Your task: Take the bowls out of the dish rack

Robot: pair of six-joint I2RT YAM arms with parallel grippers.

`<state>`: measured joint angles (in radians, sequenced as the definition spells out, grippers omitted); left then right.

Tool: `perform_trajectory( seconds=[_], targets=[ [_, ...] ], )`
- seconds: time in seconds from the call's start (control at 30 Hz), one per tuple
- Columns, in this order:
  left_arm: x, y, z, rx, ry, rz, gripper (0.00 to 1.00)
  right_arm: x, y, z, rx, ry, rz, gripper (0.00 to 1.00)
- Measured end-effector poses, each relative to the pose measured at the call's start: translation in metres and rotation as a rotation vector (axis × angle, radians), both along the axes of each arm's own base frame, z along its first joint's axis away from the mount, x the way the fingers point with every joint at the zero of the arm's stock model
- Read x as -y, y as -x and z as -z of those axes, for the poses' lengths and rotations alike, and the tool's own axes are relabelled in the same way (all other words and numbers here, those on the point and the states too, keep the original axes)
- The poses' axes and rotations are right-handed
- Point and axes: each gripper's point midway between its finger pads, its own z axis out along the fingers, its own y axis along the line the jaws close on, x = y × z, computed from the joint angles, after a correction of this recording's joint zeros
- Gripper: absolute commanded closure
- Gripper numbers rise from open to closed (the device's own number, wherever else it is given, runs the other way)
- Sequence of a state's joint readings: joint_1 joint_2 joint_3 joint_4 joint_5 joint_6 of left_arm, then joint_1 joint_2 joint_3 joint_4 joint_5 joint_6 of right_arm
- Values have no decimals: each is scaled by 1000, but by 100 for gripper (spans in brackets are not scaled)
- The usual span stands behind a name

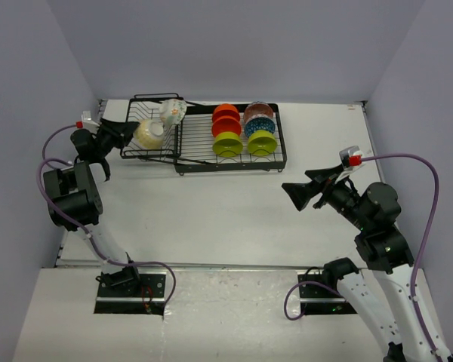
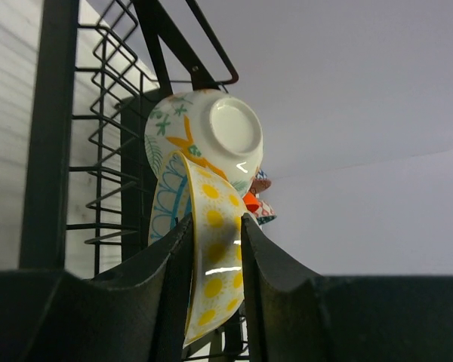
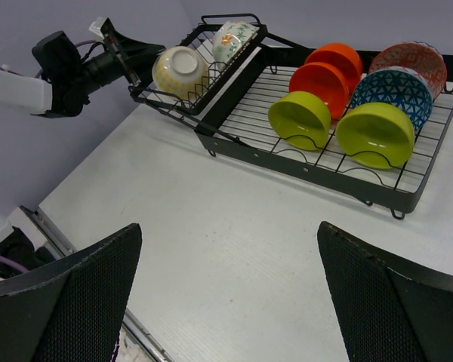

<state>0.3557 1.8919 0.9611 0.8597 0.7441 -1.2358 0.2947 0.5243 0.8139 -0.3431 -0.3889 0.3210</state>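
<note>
The black wire dish rack [image 1: 183, 164] stands at the back of the table. Its small angled basket holds a cream bowl with yellow dots [image 1: 149, 134] and a floral cream bowl [image 1: 172, 111]. My left gripper [image 1: 132, 133] is at the basket's left end, and its fingers [image 2: 166, 264] are still part open on both sides of the yellow-dotted bowl's rim [image 2: 211, 219]. The floral bowl [image 2: 211, 132] leans just behind it. The long section carries two lime green bowls [image 1: 227, 143], two orange-red bowls [image 1: 226, 119], a blue one [image 1: 260, 125] and a pinkish one [image 1: 258, 111]. My right gripper [image 1: 291, 193] hangs open over bare table.
The rack's front rim [image 3: 302, 170] lies ahead of my right gripper [image 3: 230, 230], and white table stretches between them. The left arm [image 3: 68, 68] reaches in from the table's left edge. Grey walls close the table at the back and on both sides.
</note>
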Motion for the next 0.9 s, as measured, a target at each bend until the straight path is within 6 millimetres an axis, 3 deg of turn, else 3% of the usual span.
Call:
perform_trajectory(
  seconds=[0.13,0.9],
  targets=[
    [14,0,2,-20,-3,46,67,0,0,0,0,0,0,1],
    [24,2,1,-59,15,94,68,-1,-2,3,-11,3,0,1]
  ],
)
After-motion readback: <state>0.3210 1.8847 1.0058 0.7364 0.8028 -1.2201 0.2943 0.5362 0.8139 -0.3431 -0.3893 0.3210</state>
